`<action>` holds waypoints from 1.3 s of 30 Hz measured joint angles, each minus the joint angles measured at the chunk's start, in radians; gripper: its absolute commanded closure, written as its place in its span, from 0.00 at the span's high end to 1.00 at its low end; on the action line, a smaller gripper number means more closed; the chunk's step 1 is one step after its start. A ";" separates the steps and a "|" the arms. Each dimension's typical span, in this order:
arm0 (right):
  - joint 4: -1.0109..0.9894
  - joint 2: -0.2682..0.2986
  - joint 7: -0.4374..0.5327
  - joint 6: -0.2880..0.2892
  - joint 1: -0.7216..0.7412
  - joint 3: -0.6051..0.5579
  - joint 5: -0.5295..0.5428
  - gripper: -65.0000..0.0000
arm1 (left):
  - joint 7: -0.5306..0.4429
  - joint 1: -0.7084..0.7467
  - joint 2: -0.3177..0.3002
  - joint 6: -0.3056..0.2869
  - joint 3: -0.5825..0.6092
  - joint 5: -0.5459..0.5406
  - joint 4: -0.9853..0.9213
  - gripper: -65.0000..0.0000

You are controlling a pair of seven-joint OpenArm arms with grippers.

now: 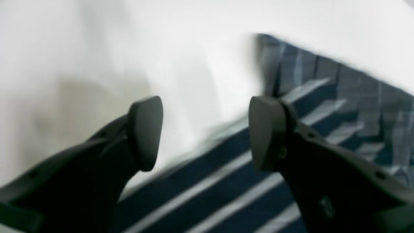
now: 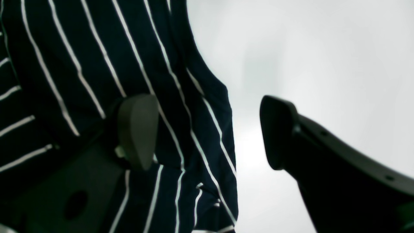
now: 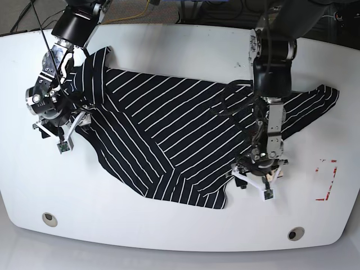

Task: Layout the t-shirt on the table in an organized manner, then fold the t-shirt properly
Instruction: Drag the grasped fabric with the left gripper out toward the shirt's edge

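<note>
Both grippers spread, pinching nothing. Left gripper [image 1: 205, 132] hangs at the t-shirt [image 3: 180, 135] hem toward the table [image 3: 169, 225] front edge; right gripper [image 2: 208, 131] straddles a sleeve edge near the left side. Likely poised to grab opposite edges and pull flat. T-shirt lies rumpled, askew across the middle. Red-marked rectangle [image 3: 328, 180] near right edge; grommets [image 3: 49, 219] along the front, clear of cloth.

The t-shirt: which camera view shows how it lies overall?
The base view: the whole t-shirt shows, spread crookedly and wrinkled across the table. The left wrist view gives only a blurred corner at one edge; the right wrist view only a striped edge.
</note>
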 measured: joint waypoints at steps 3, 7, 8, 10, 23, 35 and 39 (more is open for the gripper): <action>0.000 0.000 0.000 0.000 0.000 0.000 0.000 0.73 | 0.006 0.003 -0.034 0.000 0.000 -0.001 0.000 0.60; 0.000 0.000 0.000 0.000 0.000 0.000 0.000 0.73 | 0.011 0.002 -0.069 -0.027 0.004 0.000 -0.001 0.60; 0.000 -0.001 0.000 0.000 0.000 0.000 0.000 0.73 | 0.009 0.003 -0.074 -0.051 0.011 0.000 -0.001 0.60; 0.000 -0.002 0.000 0.000 0.000 0.000 0.000 0.73 | 0.000 0.011 -0.094 -0.094 0.040 0.002 -0.001 0.60; 0.000 -0.002 0.000 0.000 0.000 0.000 0.000 0.73 | 0.011 0.060 -0.145 -0.265 0.239 -0.004 -0.002 0.60; 0.000 -0.002 0.000 0.000 0.000 0.000 0.000 0.73 | 0.011 0.054 -0.214 -0.386 0.236 0.000 -0.002 0.60; 0.000 -0.002 0.000 0.000 0.000 0.000 0.000 0.73 | 0.007 0.051 -0.232 -0.454 0.236 0.000 -0.002 0.60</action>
